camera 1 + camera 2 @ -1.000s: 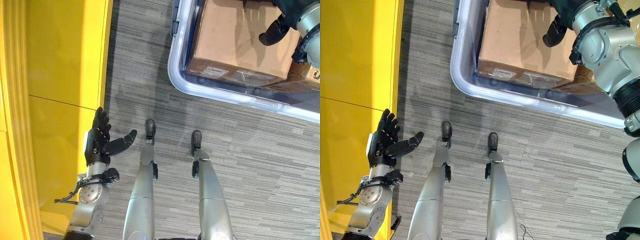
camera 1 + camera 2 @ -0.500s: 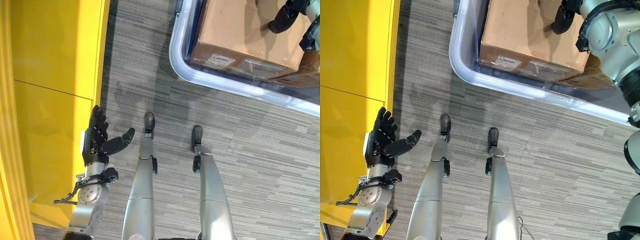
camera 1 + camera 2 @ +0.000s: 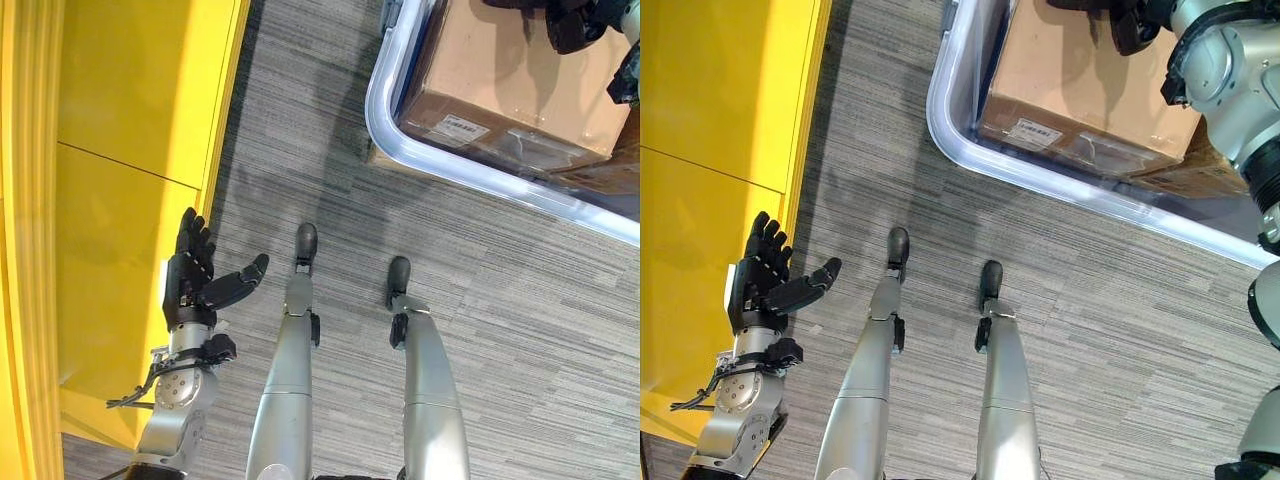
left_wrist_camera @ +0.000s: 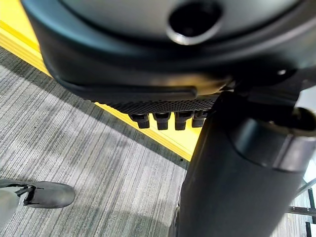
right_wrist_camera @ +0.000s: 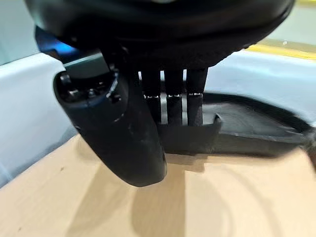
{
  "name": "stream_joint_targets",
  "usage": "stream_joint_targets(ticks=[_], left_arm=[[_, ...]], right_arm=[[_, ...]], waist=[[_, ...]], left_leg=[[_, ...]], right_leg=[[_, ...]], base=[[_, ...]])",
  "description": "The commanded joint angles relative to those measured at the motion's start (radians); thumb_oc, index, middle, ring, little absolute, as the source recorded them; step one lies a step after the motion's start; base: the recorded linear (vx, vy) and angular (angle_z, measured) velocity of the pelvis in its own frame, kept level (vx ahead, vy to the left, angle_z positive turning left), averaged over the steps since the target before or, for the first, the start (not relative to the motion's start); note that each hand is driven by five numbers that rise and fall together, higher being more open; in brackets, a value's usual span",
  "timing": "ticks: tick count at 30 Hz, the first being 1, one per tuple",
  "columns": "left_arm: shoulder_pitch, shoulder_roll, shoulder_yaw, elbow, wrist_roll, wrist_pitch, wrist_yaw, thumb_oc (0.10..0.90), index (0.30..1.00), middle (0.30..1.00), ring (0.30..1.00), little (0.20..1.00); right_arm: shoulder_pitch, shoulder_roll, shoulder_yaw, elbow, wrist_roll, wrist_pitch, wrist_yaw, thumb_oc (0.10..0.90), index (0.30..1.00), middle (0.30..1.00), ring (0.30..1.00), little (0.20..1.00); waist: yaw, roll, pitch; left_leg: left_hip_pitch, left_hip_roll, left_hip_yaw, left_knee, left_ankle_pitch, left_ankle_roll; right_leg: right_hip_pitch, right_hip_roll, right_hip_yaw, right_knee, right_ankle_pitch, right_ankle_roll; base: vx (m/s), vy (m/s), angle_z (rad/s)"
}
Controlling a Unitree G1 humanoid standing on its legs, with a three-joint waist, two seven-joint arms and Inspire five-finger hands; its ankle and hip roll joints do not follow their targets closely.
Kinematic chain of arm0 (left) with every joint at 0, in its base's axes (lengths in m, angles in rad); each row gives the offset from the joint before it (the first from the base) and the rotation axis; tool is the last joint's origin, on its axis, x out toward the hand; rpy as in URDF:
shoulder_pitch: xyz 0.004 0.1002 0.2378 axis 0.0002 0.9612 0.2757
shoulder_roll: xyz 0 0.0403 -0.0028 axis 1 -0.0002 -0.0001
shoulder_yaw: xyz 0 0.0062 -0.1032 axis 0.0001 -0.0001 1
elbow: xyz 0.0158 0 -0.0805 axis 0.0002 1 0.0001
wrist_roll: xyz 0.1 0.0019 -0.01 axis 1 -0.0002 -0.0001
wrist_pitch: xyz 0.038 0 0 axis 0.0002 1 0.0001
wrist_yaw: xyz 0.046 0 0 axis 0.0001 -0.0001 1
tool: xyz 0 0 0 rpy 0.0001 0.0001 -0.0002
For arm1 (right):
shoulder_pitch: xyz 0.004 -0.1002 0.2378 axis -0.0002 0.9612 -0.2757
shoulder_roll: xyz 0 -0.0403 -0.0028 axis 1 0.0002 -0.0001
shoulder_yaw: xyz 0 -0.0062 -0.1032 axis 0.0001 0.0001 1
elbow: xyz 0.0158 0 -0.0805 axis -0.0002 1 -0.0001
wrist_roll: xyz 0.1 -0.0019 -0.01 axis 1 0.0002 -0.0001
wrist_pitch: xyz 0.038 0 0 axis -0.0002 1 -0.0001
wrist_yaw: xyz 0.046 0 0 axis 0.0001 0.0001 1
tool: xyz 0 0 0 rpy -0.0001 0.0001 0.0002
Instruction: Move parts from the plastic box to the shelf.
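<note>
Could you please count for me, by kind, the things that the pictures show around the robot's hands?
Plastic box: 1
Cardboard boxes: 2
Black part: 1
Yellow shelf: 1
Robot hands, left hand and right hand: 2
Total: 7

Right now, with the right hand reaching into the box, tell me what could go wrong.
1. The right hand has its fingers at a flat black part lying on the cardboard box; a shallow grasp on so thin a piece could slip.
2. The part lies deep inside the plastic box, so it might catch the rim on lifting.
3. The left hand, open, hangs close to the yellow shelf and may brush it.
</note>
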Motion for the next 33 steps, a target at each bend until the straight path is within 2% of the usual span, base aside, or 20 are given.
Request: stream_joint_targets(ticks=[1,19,25,32,33], left_arm=[[0.006,0.045,0.067,-0.075,0.018,-0.09,0.006,0.9,1.0,1.0,1.0,1.0],[0.007,0.069,0.072,-0.077,0.026,-0.08,-0.03,0.9,1.0,1.0,1.0,1.0],[-0.01,0.079,0.069,-0.08,0.043,-0.07,-0.061,0.9,1.0,1.0,1.0,1.0],[-0.004,0.089,0.068,-0.084,0.057,-0.062,-0.086,0.9,1.0,1.0,1.0,1.0],[-0.005,0.097,0.07,-0.083,0.063,-0.058,-0.092,0.9,1.0,1.0,1.0,1.0]], right_arm=[[-0.083,-0.026,0.04,0.021,0.009,-0.013,-0.02,0.4,0.3,0.3,0.3,0.3],[0.17,-0.064,-0.133,-0.118,0.007,-0.028,0.013,0.4,0.3,0.3,0.3,0.3],[0.339,-0.111,-0.226,-0.195,-0.011,-0.043,0.045,0.4,0.3,0.3,0.3,0.3],[0.471,-0.166,-0.31,-0.268,-0.029,-0.063,0.061,0.4,0.3,0.3,0.3,0.3],[0.503,-0.183,-0.335,-0.293,-0.028,-0.069,0.063,0.4,0.3,0.3,0.3,0.3]], waist=[[0.006,-0.02,0.005],[0.037,-0.028,0.005],[0.042,-0.028,0.004],[0.034,-0.038,-0.058],[0.031,-0.04,-0.081]], left_leg=[[0.064,0.051,0.02,0.195,-0.28,-0.018],[0.24,0.047,-0.008,0.076,-0.218,-0.028],[0.373,0.04,-0.028,-0.016,-0.174,-0.028],[0.464,0.05,-0.037,-0.075,-0.152,-0.03],[0.49,0.055,-0.039,-0.079,-0.154,-0.031]], right_leg=[[0.14,-0.04,-0.003,-0.13,-0.046,0.032],[0.325,-0.056,-0.049,-0.193,-0.036,0.035],[0.467,-0.072,-0.082,-0.265,-0.018,0.043],[0.579,-0.081,-0.106,-0.348,0.013,0.052],[0.609,-0.082,-0.112,-0.364,0.015,0.055]], base=[[-0.03,-0.005,0.01],[-0.05,-0.016,0.05],[-0.02,-0.028,0.1],[0.04,-0.006,0.09],[0.09,-0.018,0.19]])
